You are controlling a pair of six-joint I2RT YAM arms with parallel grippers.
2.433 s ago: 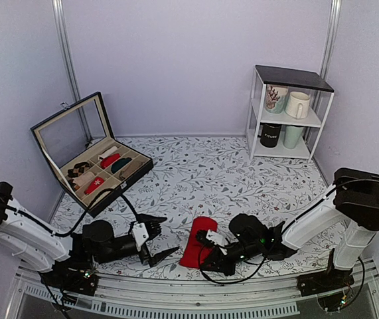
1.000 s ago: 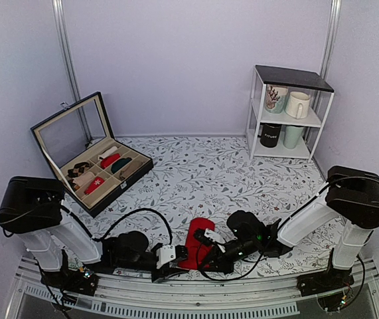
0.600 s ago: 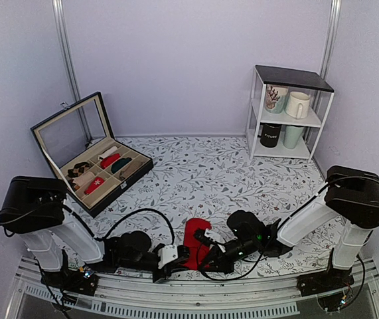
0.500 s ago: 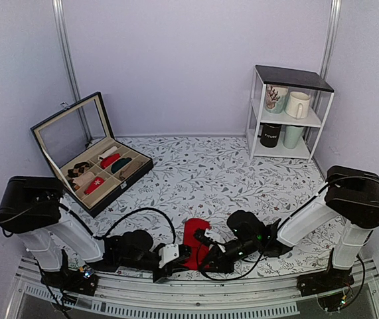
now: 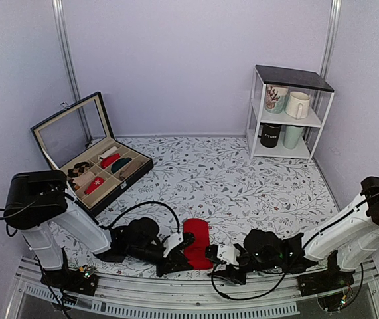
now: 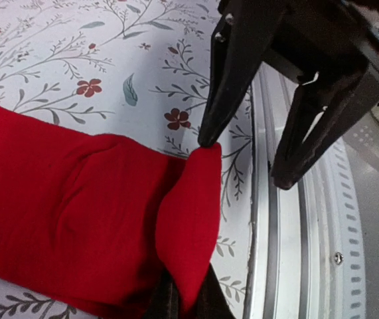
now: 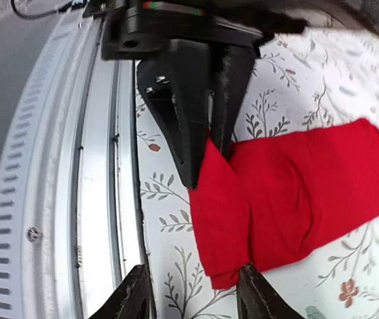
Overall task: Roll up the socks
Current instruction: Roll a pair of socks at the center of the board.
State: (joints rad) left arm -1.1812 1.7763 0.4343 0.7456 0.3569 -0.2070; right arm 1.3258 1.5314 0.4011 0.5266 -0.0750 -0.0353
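Observation:
The red socks (image 5: 196, 240) lie as a flat strip on the floral cloth close to the table's near edge, their near end folded over. My left gripper (image 5: 176, 255) is shut on that folded end; in the left wrist view the red fold (image 6: 189, 219) rises from between my fingertips (image 6: 210, 300). My right gripper (image 5: 220, 262) stands open just right of the socks, holding nothing. In the right wrist view its two tips (image 7: 131, 294) frame the socks' near corner (image 7: 224, 266), and the left gripper's black fingers (image 7: 188, 113) pinch the fold beyond.
A metal rail (image 5: 176, 300) runs along the near table edge, right beside both grippers. An open black compartment box (image 5: 131, 177) with sock rolls stands at the back left. A white shelf (image 5: 289, 123) with mugs stands at the back right.
The right gripper has opened, let go of the socks and drawn back to the right. The left gripper has shut on the socks' near end and shifted slightly right.

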